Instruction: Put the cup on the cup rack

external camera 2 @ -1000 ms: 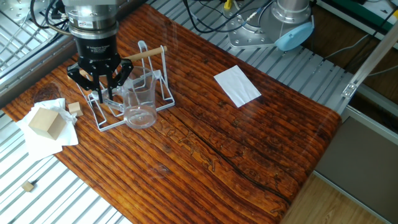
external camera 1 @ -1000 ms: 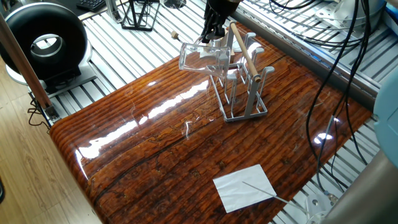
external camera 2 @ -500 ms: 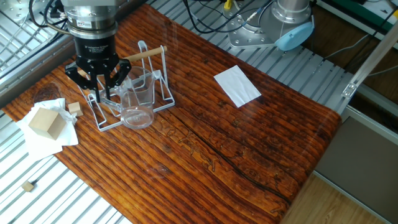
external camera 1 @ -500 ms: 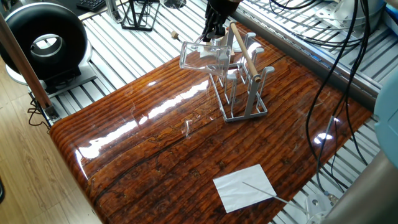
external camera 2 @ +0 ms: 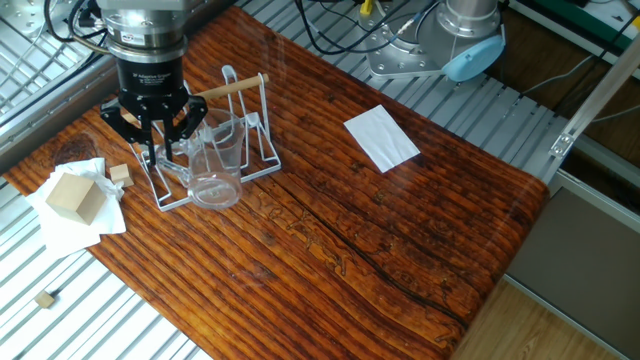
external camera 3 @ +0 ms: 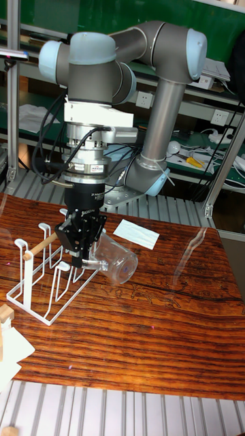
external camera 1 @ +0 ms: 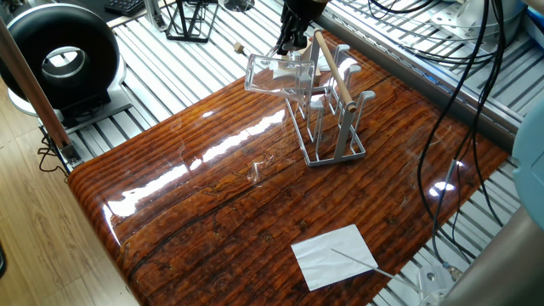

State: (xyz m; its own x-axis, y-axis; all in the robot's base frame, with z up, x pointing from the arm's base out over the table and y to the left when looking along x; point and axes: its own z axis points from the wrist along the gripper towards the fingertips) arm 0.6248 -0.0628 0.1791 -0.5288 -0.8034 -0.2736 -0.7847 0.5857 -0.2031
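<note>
Cup [external camera 3: 114,260] held tipped on its side in the air, its handle clamped in the gripper [external camera 3: 80,253] and its open mouth pointing toward the cup rack [external camera 3: 45,283], just beside the pegs on the table [external camera 1: 212,212]. You are in the placing step: the glass is carried to the rack but not yet seated on any peg. Your next move, by this reading, is to turn the mouth downward, centre it over a free peg, lower it, and only then let go.

Glossy wooden table [external camera 2: 330,240], cup rack [external camera 2: 215,150] standing on it, white paper sheet [external camera 2: 381,138], wooden block [external camera 2: 72,195] on tissue [external camera 2: 60,225]
</note>
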